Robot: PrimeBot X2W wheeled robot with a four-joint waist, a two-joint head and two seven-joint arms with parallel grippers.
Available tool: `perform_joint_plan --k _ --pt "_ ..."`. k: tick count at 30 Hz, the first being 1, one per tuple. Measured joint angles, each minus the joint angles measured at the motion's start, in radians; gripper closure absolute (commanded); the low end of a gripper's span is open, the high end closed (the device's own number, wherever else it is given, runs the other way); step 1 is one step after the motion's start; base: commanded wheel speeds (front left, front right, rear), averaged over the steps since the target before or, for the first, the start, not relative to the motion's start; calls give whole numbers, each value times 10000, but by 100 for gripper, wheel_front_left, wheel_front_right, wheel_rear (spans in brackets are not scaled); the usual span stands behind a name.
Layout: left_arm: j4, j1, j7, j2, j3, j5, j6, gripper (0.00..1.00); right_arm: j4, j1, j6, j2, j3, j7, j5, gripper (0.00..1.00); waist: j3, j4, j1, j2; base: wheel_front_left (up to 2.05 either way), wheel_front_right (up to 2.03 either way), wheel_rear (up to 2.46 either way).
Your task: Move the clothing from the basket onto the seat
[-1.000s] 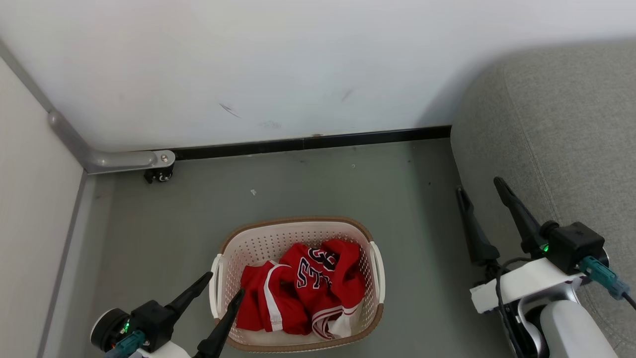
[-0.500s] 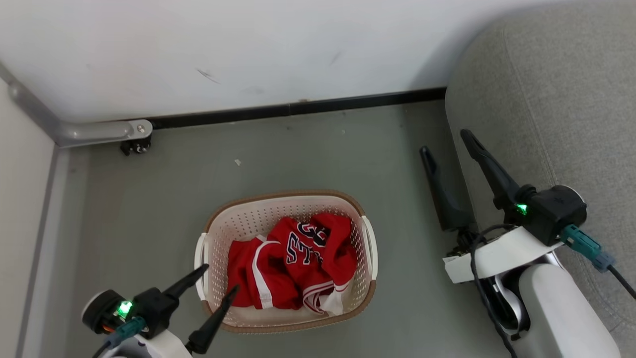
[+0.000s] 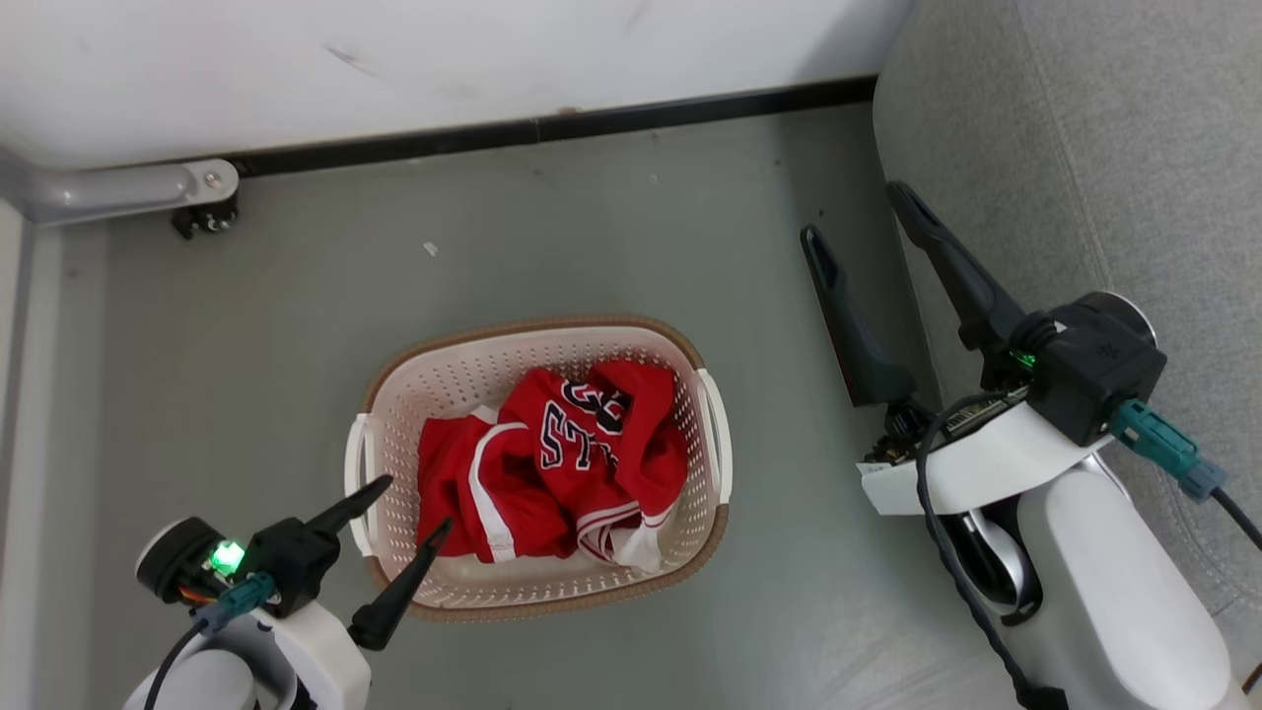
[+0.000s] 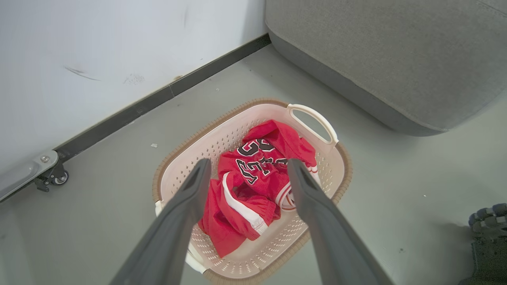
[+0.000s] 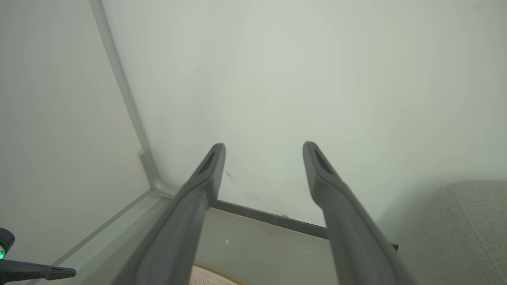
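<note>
Head view: clothing lies bunched in the basket, lower centre; seat runs along the right edge. Left hand, fingers spread and empty, hovers at the basket's lower-left rim (right hand likewise spread, idle). Lower onto the raised jersey fold, then close.

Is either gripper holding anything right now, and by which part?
Nothing is held. The left gripper and the right gripper are both open and empty; the clothing lies loose in the basket.
</note>
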Motion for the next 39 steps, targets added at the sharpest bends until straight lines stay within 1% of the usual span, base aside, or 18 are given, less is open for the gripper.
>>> perform_joint_plan --k 15,19,23,27,33,39 --pt "566 -1195 238 253 -541 -15 0 0 -476 -812 0 -35 384 -33 13 0 1268 -404 0 0 0 0 0" --pt "784 -1490 295 399 -568 102 0 0 -648 -1040 0 -44 468 -42 12 0 1590 -517 0 0 0 0 0" --pt "867 -1762 337 571 -719 355 0 0 -754 -1276 0 -48 569 -42 12 0 1903 -633 0 0 0 0 0" --pt "884 -2015 339 591 -922 604 0 0 -915 -1447 0 -50 690 -42 15 0 2131 -721 0 0 0 0 0" --pt "884 -2641 336 869 -1358 1557 0 0 -1020 -1719 0 -54 836 -42 15 0 2572 -898 0 0 0 0 0" --pt "932 -2923 336 911 -1544 1814 0 0 -1062 -1784 0 -54 955 -42 13 0 2991 -1073 -1 0 0 0 0"
